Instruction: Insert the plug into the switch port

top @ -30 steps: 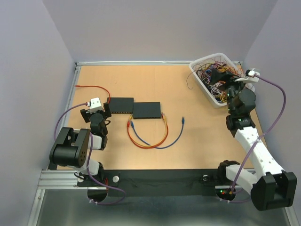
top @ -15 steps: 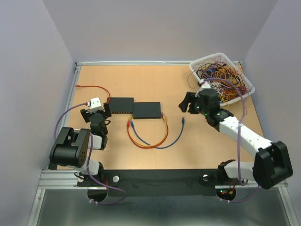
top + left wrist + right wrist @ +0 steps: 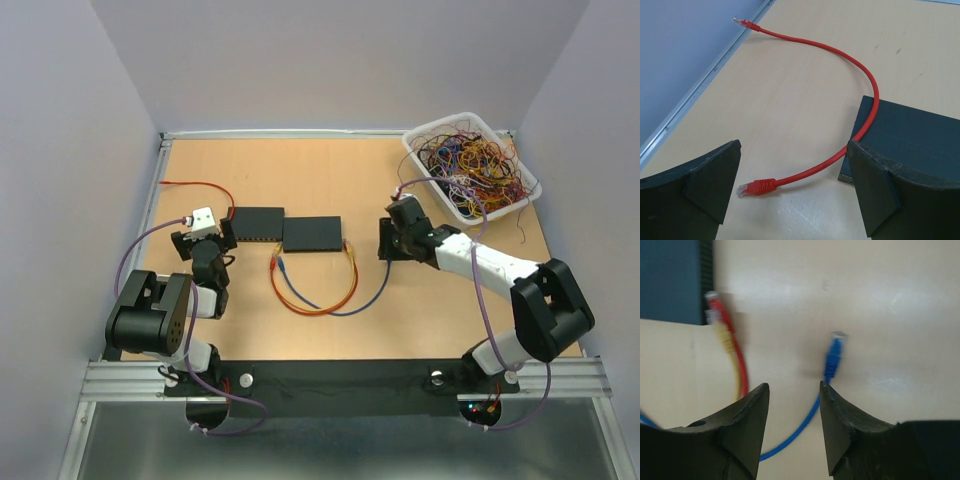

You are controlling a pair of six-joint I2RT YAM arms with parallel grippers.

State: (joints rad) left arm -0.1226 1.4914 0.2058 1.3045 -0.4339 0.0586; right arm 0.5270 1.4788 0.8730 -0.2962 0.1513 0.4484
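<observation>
Top external view, read from the near edge outward. Nearest you, the blue cable lies in a loop on the bench. Just beyond it on the left, the left fingers stand wide apart and empty beside the left switch, exactly where they were a second ago. The left wrist view shows a loose red cable on the bench between them, untouched.

The change is on the right. A second ago the right arm hung by the basket of spare cables in the far corner. It has since swung in and come down over the blue cable's free end.

In the right wrist view the right fingers are apart, one on each side of the cable just behind the blue plug. The plug lies flat on the bench, unplugged and apart from the right switch. No clamp is visible yet.

You may judge the reach still under way and the pick-up not yet begun; insertion has not started. Which port stands free cannot be told from these views.
</observation>
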